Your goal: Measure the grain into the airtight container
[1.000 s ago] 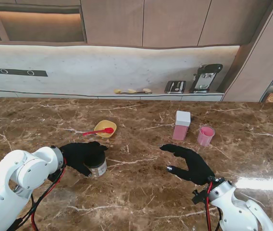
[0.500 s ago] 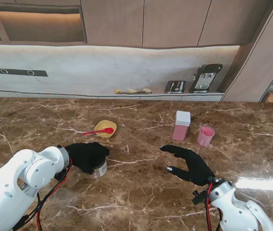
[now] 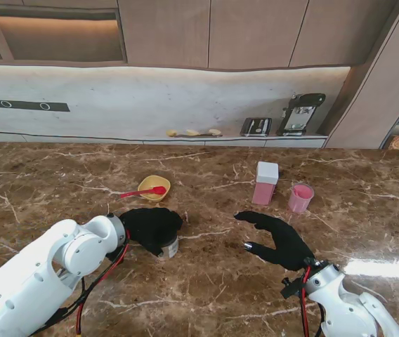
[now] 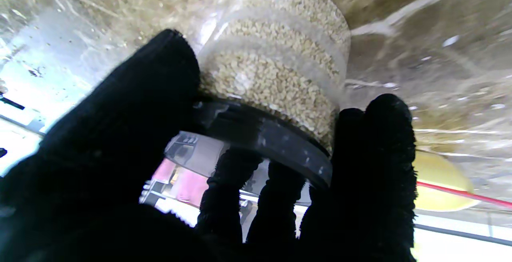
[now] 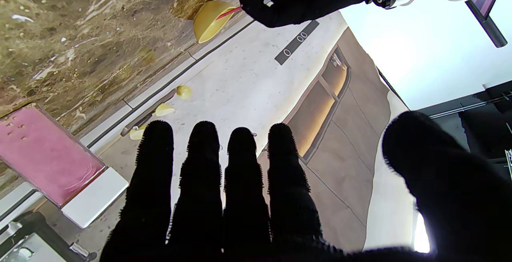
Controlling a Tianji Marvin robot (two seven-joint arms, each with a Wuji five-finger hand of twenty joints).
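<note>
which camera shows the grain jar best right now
The left wrist view: the grain jar fills it, grain plain through its clear wall, the left hand clamped on its dark lid. The stand view shows only the jar's base under that hand; in the right wrist view the jar cannot be made out.

Brown marble table with white veins. Behind the table, a pale ledge along the wall carries a black toaster. Just right of the toaster, a black coffee machine. Left of the toaster, a few small yellowish items, too small to identify. Farther left of the toaster, a dark strip with white rings on the wall. Above the toaster, wood cabinets; up left of it, a lit open shelf.
</note>
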